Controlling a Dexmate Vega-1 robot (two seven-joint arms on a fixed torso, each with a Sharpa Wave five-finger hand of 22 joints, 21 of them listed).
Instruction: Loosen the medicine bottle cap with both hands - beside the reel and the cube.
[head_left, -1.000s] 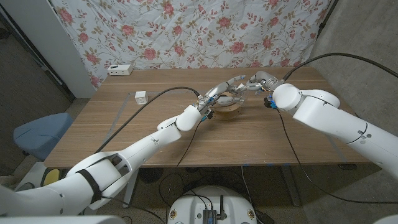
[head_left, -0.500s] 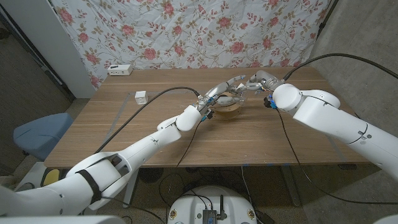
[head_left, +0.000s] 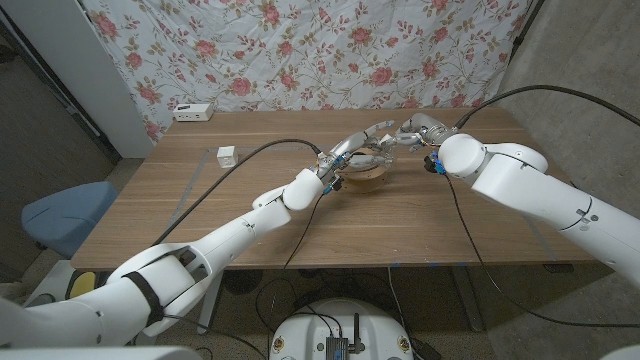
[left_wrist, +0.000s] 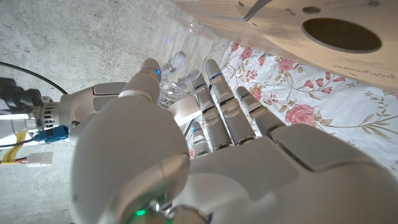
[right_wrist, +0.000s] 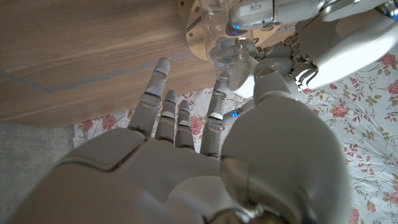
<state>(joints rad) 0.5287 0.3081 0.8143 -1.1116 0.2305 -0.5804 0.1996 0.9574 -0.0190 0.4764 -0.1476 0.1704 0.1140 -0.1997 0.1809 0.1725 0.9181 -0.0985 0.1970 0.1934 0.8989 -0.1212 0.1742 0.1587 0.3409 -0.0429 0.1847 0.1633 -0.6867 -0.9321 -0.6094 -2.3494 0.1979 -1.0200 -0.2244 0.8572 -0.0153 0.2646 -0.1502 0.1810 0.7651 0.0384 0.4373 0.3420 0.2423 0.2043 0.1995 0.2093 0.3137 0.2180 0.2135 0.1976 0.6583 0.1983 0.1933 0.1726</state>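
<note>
Clear plastic, the medicine bottle (right_wrist: 231, 57) hangs over the wooden reel (head_left: 367, 172) mid-counter (head_left: 200, 200), the left hand (head_left: 358, 145) clasping its body while the right hand (head_left: 415, 131) pinches its cap.

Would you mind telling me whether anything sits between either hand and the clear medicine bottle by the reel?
Nothing visible does. The left hand grips the clear medicine bottle above the round wooden reel, and the right hand has its fingers on the cap end. The small white cube stands well aside.
</note>
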